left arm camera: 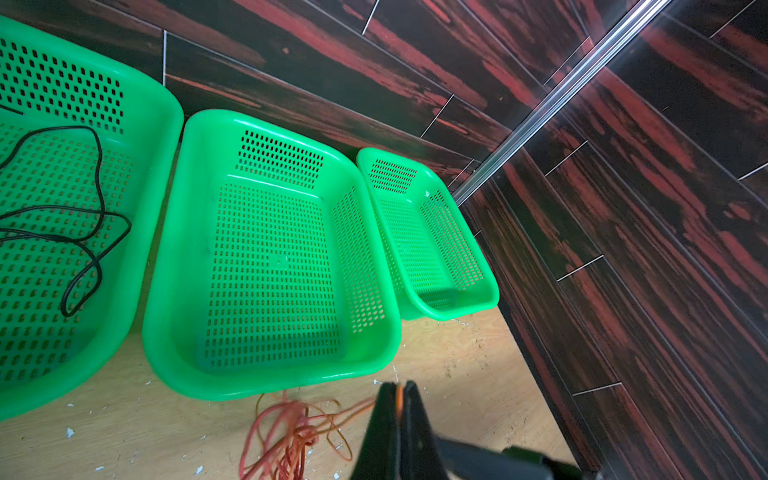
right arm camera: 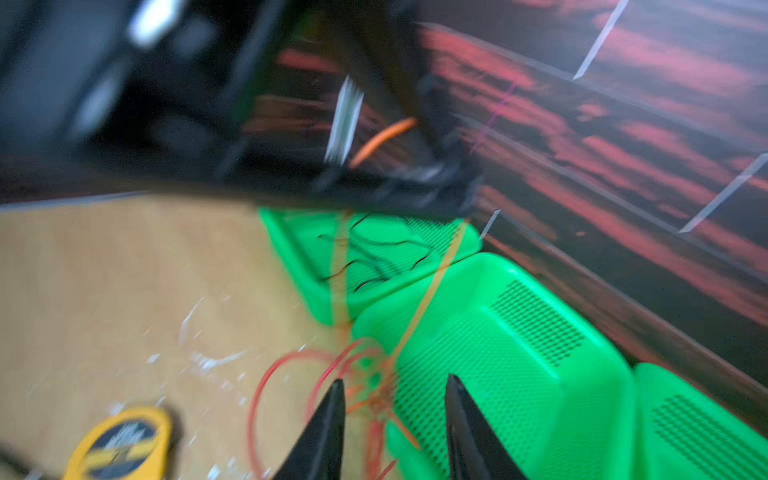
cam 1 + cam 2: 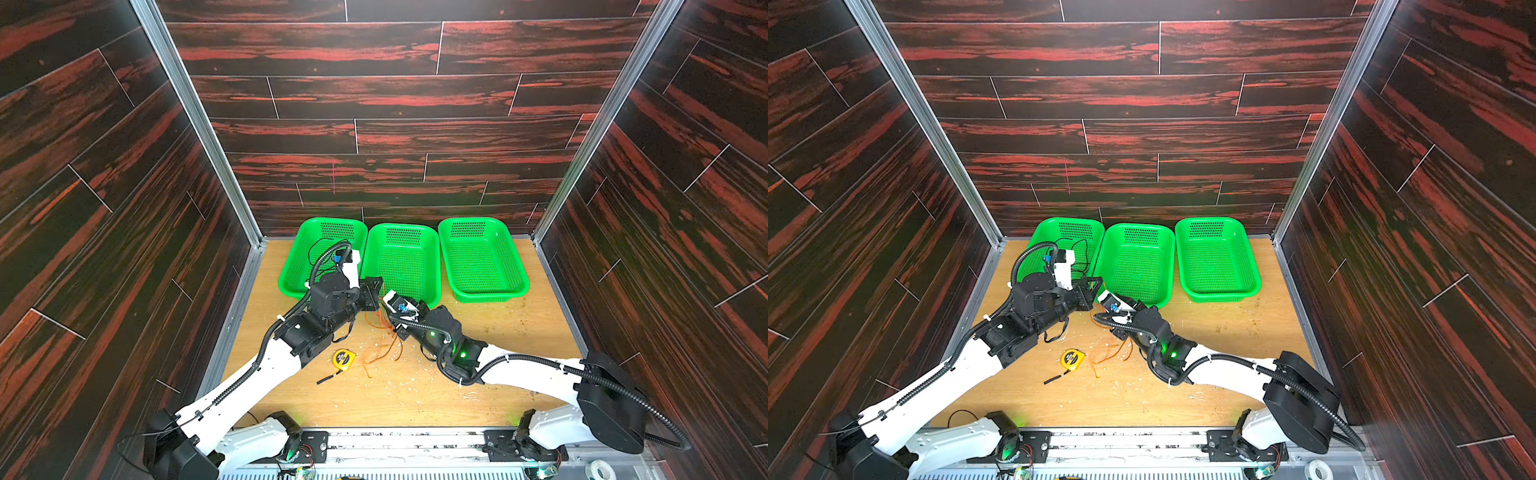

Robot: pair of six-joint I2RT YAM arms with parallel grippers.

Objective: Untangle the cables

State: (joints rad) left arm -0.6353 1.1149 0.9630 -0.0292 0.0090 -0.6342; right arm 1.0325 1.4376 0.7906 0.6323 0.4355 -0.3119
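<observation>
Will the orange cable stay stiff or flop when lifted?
Probably floppy: the orange cable droops in loose loops from the left gripper. Likely light, being so thin. It may drag the tangled red cable along.

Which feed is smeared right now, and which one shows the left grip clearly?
Right wrist view: motion-blurred throughout, right gripper open by a smeared red-orange tangle. Left wrist view: sharp; left gripper shut on the orange cable. Both top views: sharp, but the cables look tiny.
</observation>
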